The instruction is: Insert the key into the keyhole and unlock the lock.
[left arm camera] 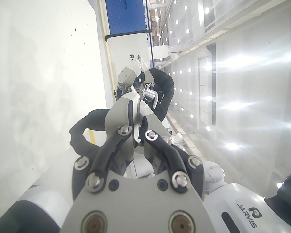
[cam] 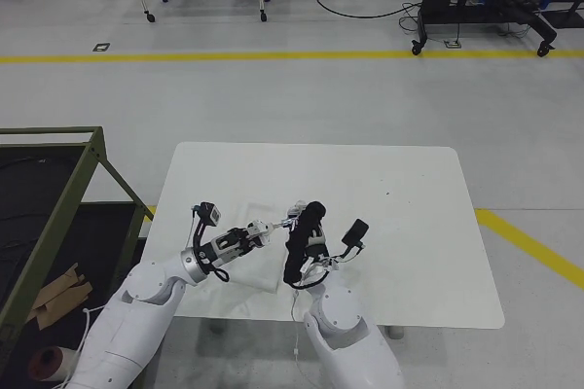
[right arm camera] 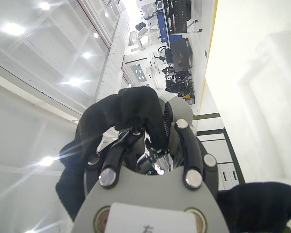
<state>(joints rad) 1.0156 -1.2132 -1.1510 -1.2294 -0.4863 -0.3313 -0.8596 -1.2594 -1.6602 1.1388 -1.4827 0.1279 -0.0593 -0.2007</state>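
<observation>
My two grippers meet in the air over the front middle of the white table. My right gripper, partly draped in a black cloth sleeve, is shut on a shiny metal lock. From the left wrist view the lock sits between the right gripper's taped fingers. My left gripper is pinched shut on the key, its taped tips right against the lock. The key is mostly hidden between the pads. From above, the left gripper points at the right gripper.
A green-framed cart stands beside the table's left side, holding cardboard scraps. Yellow floor lines run behind and to the right. The table's far and right parts are bare.
</observation>
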